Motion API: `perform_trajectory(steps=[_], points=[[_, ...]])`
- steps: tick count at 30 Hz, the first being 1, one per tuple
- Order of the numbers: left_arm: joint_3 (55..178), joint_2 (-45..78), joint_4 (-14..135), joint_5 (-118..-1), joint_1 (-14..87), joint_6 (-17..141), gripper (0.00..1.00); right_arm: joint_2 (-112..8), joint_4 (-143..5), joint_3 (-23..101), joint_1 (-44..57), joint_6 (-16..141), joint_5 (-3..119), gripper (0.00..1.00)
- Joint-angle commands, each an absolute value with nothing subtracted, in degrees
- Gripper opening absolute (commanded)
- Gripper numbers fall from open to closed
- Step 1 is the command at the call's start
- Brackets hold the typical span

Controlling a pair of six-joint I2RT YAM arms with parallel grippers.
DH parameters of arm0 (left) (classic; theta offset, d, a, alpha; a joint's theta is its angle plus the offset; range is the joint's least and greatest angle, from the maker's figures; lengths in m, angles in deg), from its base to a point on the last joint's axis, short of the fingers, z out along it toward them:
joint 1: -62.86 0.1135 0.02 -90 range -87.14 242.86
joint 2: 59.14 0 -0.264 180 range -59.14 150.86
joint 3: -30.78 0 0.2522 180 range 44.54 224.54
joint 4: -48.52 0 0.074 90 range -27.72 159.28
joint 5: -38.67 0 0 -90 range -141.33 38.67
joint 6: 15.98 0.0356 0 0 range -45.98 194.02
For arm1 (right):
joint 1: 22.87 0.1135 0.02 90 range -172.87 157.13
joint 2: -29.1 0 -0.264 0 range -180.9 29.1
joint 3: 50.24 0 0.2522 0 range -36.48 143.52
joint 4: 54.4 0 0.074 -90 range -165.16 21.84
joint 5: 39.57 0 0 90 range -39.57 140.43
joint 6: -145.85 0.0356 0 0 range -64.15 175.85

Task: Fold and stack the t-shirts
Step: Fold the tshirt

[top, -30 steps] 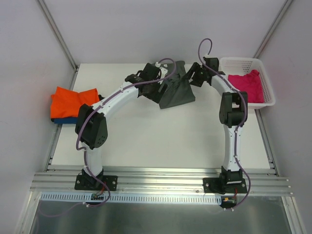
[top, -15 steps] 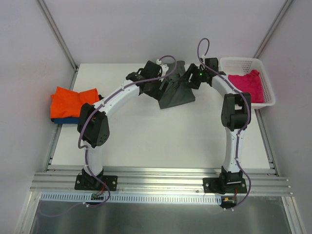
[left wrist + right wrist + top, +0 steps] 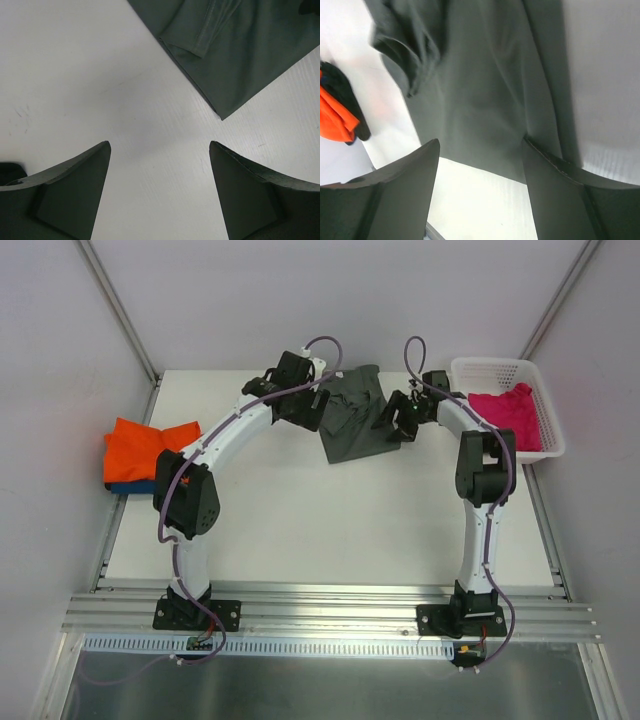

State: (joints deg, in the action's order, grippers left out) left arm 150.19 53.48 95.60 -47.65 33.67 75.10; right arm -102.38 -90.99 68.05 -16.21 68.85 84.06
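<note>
A dark grey t-shirt (image 3: 355, 425) lies flat at the back middle of the table. My left gripper (image 3: 312, 412) is open and empty just left of it. In the left wrist view it (image 3: 160, 150) hangs over bare table, with the grey t-shirt's (image 3: 240, 50) corner ahead. My right gripper (image 3: 390, 425) is open at the shirt's right edge. In the right wrist view it (image 3: 480, 145) sits over the grey cloth (image 3: 485, 90). An orange t-shirt (image 3: 145, 445) lies on a blue one (image 3: 128, 486) at the left. A magenta t-shirt (image 3: 508, 412) lies in the basket.
The white mesh basket (image 3: 500, 366) stands at the back right corner. Grey walls close the table at the back and sides. The orange t-shirt (image 3: 335, 117) also shows at the left of the right wrist view.
The grey t-shirt was held up in a peak between both grippers; now it lies flat. Both grippers have let go, and the left one has drawn away to the left.
</note>
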Motion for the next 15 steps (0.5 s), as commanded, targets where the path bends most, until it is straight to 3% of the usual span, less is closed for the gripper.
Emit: perform_trajectory(steps=[1, 9, 15], points=[[151.9, 52.5, 95.3, -48.1, 34.0, 74.3, 0.81, -103.3, -101.3, 68.6, -16.0, 63.7, 84.5, 0.7], [153.1, 53.4, 95.4, -52.1, 35.2, 74.1, 0.8, -99.9, -113.6, 62.5, -14.8, 56.2, 84.5, 0.72], [154.0, 58.6, 97.1, -75.5, 35.2, 65.1, 0.8, -94.0, -113.5, 52.1, -14.3, 56.2, 84.5, 0.72]])
